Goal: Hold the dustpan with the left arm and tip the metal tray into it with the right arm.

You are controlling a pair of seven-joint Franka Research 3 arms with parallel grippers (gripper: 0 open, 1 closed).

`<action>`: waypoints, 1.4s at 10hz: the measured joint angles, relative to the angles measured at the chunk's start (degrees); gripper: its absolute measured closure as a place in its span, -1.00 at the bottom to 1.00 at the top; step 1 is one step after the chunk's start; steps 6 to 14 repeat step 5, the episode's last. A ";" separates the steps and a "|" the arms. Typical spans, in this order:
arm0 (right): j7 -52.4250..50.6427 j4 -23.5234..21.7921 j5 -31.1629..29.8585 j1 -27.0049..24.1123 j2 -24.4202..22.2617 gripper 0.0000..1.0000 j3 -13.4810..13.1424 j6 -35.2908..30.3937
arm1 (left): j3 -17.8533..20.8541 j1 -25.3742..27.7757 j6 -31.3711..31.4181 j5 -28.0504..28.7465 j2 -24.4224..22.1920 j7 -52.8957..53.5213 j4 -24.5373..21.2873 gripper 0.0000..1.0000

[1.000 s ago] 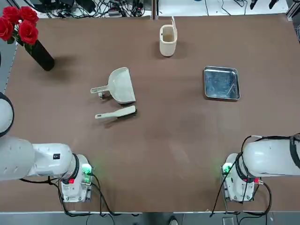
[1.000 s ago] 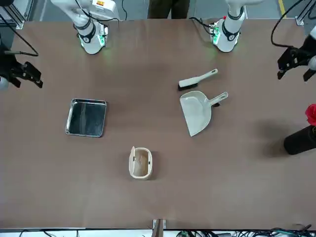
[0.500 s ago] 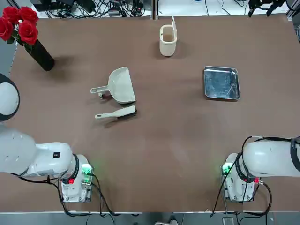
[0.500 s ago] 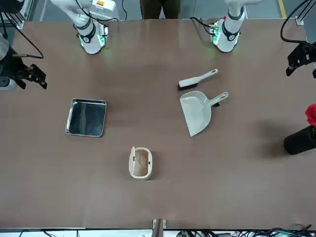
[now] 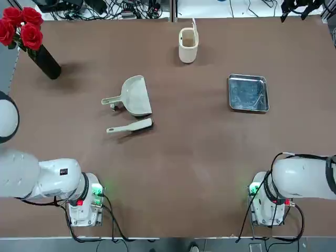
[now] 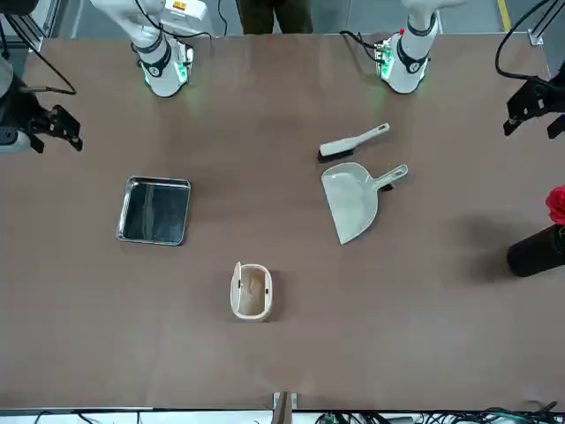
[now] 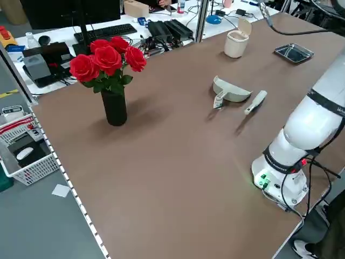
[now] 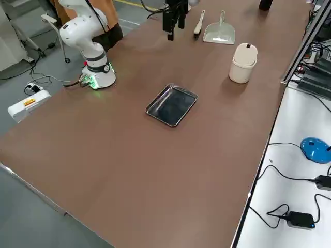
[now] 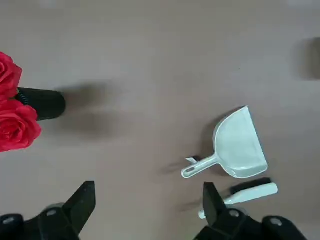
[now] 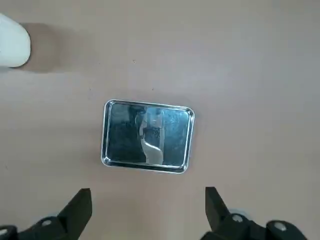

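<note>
Brown desk, two arms over it, cable clutter along the far edge. Dustpan lay on the left half, just beside the brush; metal tray sat flat on the right half, well apart from it. Left claw hung above the desk at the left, wide, nothing in it. Right claw was up on the right side, also wide and empty.

Risks, as I judged them. Brush lay so near the pan that a low left claw could have clipped it or pinched both. Pan handle was slim; a grip off centre would have let the scoop roll or droop once lifted. Tray was shallow and shiny, so fingers too high would have slid off the rim, too low would have jammed on the desk. Couldn't really tell if the tray held anything; the pale streak was probably glare. If it was loaded, a fast tip or a badly placed pan mouth would have spilled it. Vase stood off to the left, a knock hazard for a wide elbow swing.
</note>
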 joint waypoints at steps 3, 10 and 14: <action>-0.13 -0.24 0.00 0.03 -0.08 -1.00 -0.23 -0.02 | -1.28 0.69 1.00 0.00 -1.94 -0.02 -2.69 -0.91; -0.15 -0.24 0.00 0.05 -0.09 -1.00 -0.22 0.00 | -0.32 -0.89 1.16 0.00 -1.88 -0.03 -2.88 -0.91; -0.15 -0.24 0.00 0.05 -0.09 -1.00 -0.22 0.00 | -0.32 -0.89 1.16 0.00 -1.88 -0.03 -2.88 -0.91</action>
